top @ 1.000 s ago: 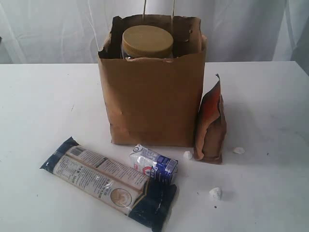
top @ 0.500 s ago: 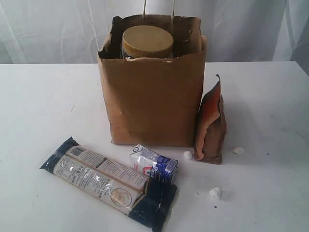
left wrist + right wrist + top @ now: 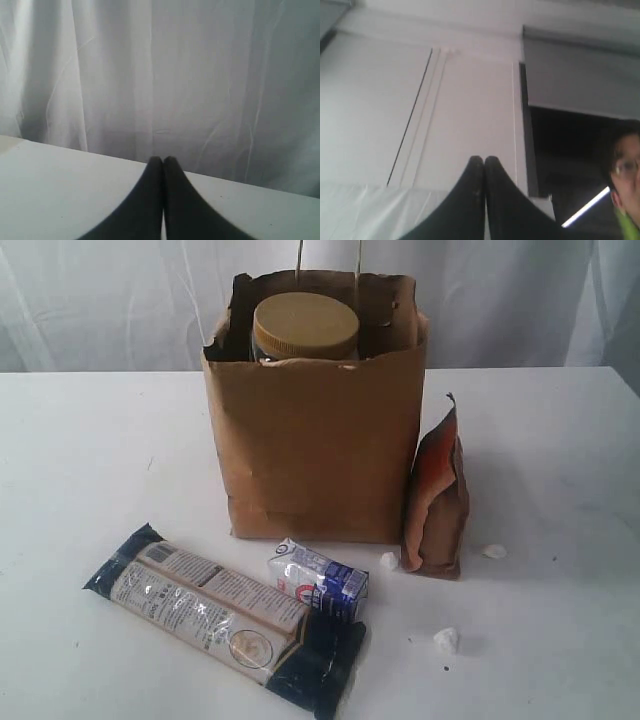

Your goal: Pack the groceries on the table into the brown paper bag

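Note:
The brown paper bag point(image 3: 315, 430) stands upright at the back middle of the table point(image 3: 90, 460), with the big olive-lidded jar point(image 3: 305, 326) showing inside its rim. The orange-brown pouch point(image 3: 437, 498) leans against the bag's right side. In front lie the long dark-blue packet point(image 3: 225, 615) and the small white-blue carton point(image 3: 318, 578), touching each other. The clear can and the yellow-grain bottle are out of view. Neither gripper shows in the exterior view. My left gripper point(image 3: 163, 161) is shut and empty over bare tabletop. My right gripper point(image 3: 484, 161) is shut and empty, pointing up at a wall.
Small white crumbs point(image 3: 447, 640) lie on the table right of the carton and near the pouch point(image 3: 494, 551). A white curtain point(image 3: 160, 75) hangs behind the table. A person's face point(image 3: 625, 175) shows at the edge of the right wrist view.

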`<action>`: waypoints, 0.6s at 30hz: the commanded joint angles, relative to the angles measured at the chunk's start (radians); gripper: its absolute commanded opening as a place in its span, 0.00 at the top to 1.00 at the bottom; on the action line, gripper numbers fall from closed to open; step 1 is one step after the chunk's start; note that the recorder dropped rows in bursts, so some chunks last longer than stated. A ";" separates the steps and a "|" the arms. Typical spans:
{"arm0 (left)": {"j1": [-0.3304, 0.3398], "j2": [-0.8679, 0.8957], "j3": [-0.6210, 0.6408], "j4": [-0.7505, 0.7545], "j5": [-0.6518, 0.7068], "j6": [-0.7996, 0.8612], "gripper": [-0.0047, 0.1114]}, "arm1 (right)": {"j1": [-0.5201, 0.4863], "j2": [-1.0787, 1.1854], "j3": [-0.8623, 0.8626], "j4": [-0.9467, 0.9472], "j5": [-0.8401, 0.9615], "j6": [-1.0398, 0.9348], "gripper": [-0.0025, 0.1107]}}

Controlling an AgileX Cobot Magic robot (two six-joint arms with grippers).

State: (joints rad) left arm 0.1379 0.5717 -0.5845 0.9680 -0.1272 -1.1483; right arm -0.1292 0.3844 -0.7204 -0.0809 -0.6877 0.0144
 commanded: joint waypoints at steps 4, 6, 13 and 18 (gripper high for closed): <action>0.001 -0.017 0.013 -0.030 -0.038 -0.023 0.96 | 0.000 0.335 -0.268 -0.001 0.218 -0.014 0.98; 0.001 -0.037 0.013 -0.030 -0.036 -0.023 0.96 | 0.000 0.424 -0.270 -0.001 0.339 -0.033 0.98; 0.001 -0.136 0.013 -0.030 0.041 0.048 0.96 | -0.002 0.740 -0.268 -0.001 1.040 -0.123 0.98; 0.001 -0.169 0.015 -0.030 0.121 0.046 0.96 | 0.000 0.846 -0.268 0.037 1.393 -0.128 0.98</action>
State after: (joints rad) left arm 0.1379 0.4169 -0.5724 0.9332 -0.0415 -1.1088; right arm -0.1292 1.2066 -0.9857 -0.0780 0.5492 -0.0963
